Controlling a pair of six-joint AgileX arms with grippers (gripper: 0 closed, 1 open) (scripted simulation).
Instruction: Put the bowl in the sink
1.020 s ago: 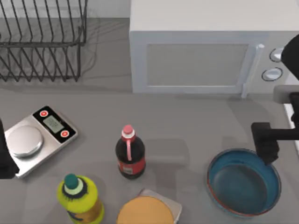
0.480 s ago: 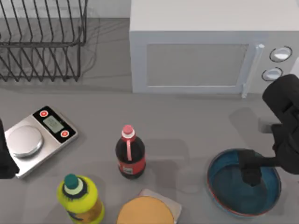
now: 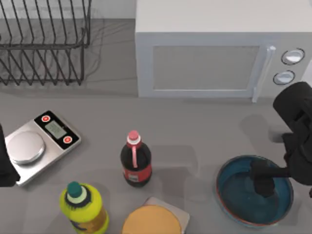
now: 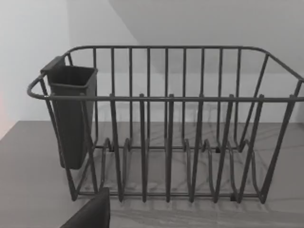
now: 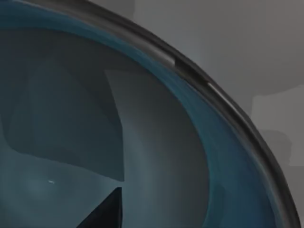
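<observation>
**Operator:** Top view has my right gripper reaching over the bowl, down inside the rim on the side nearest the arm. The bowl sits on the worktop directly under the gripper, at the top view's right.

**Second:** Are the fingers spread or pressed together?

**Operator:** I cannot tell. From above the gripper reads as one dark block over the teal inside, and I see no gap. I also cannot tell whether it touches the bowl.

**Second:** What does the right wrist view add?

**Operator:** It looks straight into the bowl: the dark teal inside, the curved rim, grey worktop beyond the rim. A dark tip of my own gripper shows at the frame's edge. Nothing there settles the finger state either.

**Second:** And the rest of the worktop?

**Operator:** The top view gives that. Left of the right gripper stands a dark cola bottle; farther left are a yellow bottle with a green cap and a kitchen scale. An orange-tan disc lies between the bottles and the bowl. A microwave stands behind.

**Second:** Left arm?

**Operator:** Parked at the top view's left edge by the scale. Its wrist view faces the wire dish rack with a dark cutlery holder hung on one end.
</observation>
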